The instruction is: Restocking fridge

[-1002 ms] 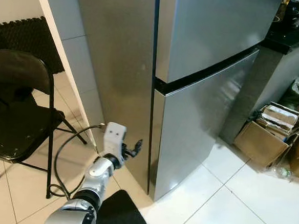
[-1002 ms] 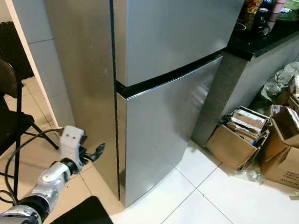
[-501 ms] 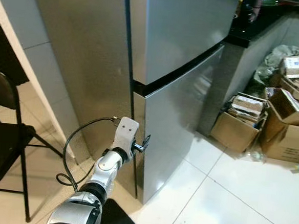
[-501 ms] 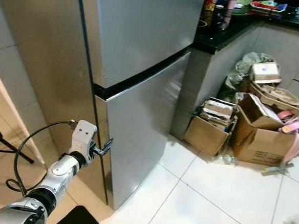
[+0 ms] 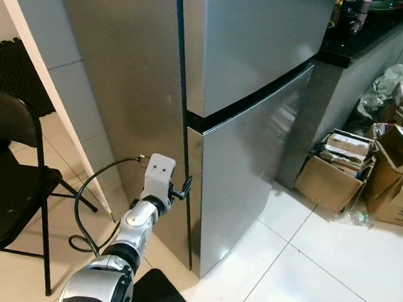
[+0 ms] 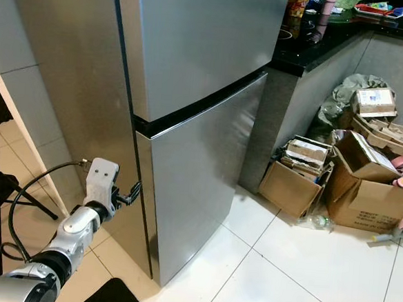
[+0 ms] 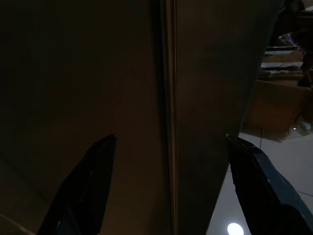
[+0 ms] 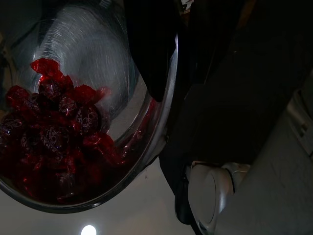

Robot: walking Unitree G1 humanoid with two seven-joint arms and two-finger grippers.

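So we're standing at the fridge (image 5: 262, 79) and both doors are shut tight. Compared with half a second back, the head camera is swinging a bit, so the whole scene is sliding sideways, but the real change is the left gripper (image 5: 183, 188): it was poking right at the front corner of the lower door (image 5: 249, 168), and now it's sitting slightly back, just beside the seam where the door meets the fridge's side wall. In the left wrist view we're seeing its two black fingers (image 7: 85, 188) spread wide with that seam running straight between them, pinching nothing.

Meanwhile the right gripper (image 8: 161, 73) is clamping the rim of a steel bowl (image 8: 117, 78) holding red wrapped sweets (image 8: 54, 132), one finger inside the rim and the rest of the claw dark outside it, so the stuff we're restocking is riding along in that claw.

Our guess: we're lining up to hook the door edge and pull it open, so the task is barely started. Cardboard boxes (image 6: 303, 179) are sitting on the floor past the door.
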